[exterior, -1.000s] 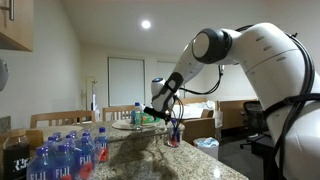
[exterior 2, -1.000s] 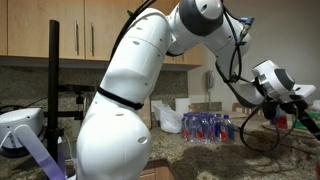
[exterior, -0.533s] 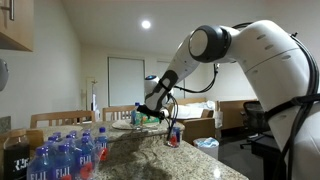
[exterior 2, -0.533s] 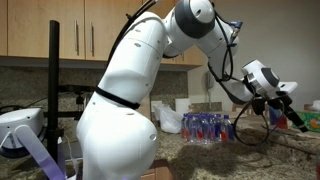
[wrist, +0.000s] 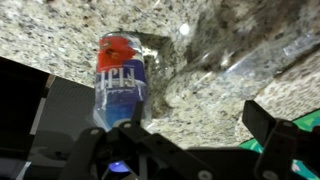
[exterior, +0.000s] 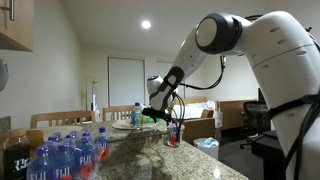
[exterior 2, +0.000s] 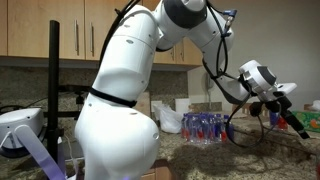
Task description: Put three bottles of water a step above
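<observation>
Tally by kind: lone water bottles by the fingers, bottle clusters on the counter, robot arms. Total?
Lone bottle: 1
Cluster of bottles: 1 (too crowded to count the bottles in it)
Robot arm: 1
Total: 3

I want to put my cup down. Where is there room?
Bare granite lies between the pack of bottles and the lone bottle. It is crowded around the pack.
</observation>
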You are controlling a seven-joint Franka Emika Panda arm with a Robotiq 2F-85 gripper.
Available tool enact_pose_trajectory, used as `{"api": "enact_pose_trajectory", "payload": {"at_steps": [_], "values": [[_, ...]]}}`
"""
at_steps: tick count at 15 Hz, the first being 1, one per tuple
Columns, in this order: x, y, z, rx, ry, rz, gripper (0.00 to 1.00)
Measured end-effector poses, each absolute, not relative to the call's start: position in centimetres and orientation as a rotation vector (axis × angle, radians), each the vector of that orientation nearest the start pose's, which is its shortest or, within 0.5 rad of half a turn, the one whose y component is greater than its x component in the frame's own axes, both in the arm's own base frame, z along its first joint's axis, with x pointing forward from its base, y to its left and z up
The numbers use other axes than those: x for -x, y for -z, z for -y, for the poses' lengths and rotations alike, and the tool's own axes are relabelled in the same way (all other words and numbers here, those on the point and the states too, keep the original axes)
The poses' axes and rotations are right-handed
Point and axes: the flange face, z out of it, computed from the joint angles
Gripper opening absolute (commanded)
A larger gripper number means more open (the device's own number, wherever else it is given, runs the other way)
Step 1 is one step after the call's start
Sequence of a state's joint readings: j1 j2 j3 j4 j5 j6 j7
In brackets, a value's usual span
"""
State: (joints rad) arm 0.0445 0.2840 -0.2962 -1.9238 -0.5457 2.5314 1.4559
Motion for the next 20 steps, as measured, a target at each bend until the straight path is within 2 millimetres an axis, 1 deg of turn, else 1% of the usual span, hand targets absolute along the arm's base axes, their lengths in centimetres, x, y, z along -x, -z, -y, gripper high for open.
{"api": "enact_pose_trajectory", "payload": {"at_steps": [2, 3, 5, 9, 14, 20], "values": [[-61.2, -38.2, 14.5, 2.595, 0.819, -1.986, 1.00], [-60.6, -38.4, 14.8, 2.591, 0.801, -2.017, 1.00], [-59.7, -39.2, 15.5, 2.578, 0.771, -2.076, 1.00], [-58.3, -40.8, 17.5, 2.533, 0.728, -2.180, 1.00], [-57.8, -41.4, 19.4, 2.464, 0.709, -2.241, 1.00], [-57.8, -42.6, 21.9, 2.406, 0.750, -2.281, 1.00]]}}
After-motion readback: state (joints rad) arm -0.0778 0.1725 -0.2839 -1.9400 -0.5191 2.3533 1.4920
